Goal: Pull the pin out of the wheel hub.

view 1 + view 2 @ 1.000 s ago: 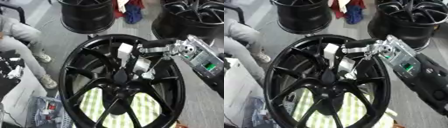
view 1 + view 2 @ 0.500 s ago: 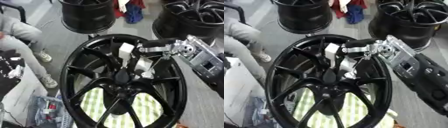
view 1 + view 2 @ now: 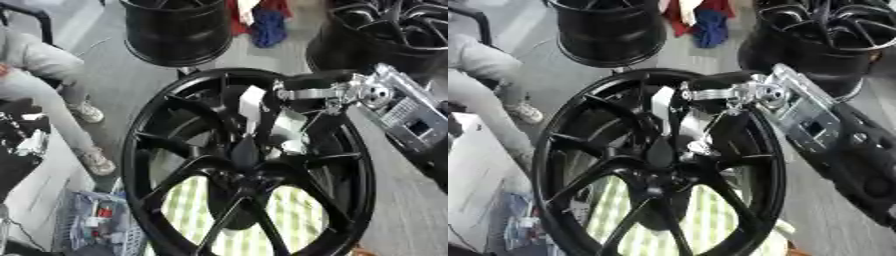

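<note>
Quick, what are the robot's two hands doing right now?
Left hand: held still at the left edge of view.
Right hand: reaching into the wheel near its hub; fingers cannot be told.

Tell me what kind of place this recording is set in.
Probably a wheel workshop or storeroom. A big black spoked wheel fills the foreground under the robot's right hand, and two more black rims stand on the grey floor behind it.

Black spokes (image 3: 179, 167) spreading from the wheel hub (image 3: 245, 155), wide gaps between them.
</note>
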You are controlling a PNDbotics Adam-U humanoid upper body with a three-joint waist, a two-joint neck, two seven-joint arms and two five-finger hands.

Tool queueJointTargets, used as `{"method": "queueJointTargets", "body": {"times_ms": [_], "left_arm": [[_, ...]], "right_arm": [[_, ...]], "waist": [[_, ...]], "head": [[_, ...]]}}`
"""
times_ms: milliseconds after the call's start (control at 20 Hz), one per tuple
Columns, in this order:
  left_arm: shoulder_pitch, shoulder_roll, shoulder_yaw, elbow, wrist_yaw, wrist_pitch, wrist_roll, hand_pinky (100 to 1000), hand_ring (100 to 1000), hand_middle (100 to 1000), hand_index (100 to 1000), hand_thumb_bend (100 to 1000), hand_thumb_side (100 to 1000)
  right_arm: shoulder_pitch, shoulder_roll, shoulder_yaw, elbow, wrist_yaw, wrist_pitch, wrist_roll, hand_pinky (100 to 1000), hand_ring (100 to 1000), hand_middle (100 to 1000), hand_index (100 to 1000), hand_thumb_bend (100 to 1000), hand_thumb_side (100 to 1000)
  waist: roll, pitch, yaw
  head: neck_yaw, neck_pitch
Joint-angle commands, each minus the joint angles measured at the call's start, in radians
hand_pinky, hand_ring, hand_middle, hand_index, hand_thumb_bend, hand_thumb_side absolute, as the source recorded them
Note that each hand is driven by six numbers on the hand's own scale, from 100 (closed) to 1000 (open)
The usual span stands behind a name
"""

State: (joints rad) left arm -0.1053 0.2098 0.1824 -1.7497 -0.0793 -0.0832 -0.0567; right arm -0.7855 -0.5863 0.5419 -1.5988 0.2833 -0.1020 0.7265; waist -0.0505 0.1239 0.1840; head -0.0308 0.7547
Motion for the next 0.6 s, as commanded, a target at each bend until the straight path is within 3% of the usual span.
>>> {"method": "queueJointTargets", "body": {"times_ms": [50, 600], "left_arm": [[-0.011, 0.021, 0.002, -0.020, 0.003, -0.002, -0.004, 642, 627, 685, 813, 218, 318], [-0.006, 0.030, 0.004, -0.015, 0.002, 0.001, -0.003, 642, 627, 685, 813, 217, 318]], "right_arm": [[-0.028, -0.030, -0.021, -0.030, 0.011, 0.008, 0.002, 298, 304, 377, 518, 100, 100], [-0.071, -0.063, -0.045, -0.092, 0.000, 0.023, 0.021, 277, 289, 366, 510, 100, 100]], "waist": [[0.004, -0.015, -0.001], [-0.009, -0.029, -0.008]], "head": [[0.000, -0.003], [0.005, 0.003]]}}
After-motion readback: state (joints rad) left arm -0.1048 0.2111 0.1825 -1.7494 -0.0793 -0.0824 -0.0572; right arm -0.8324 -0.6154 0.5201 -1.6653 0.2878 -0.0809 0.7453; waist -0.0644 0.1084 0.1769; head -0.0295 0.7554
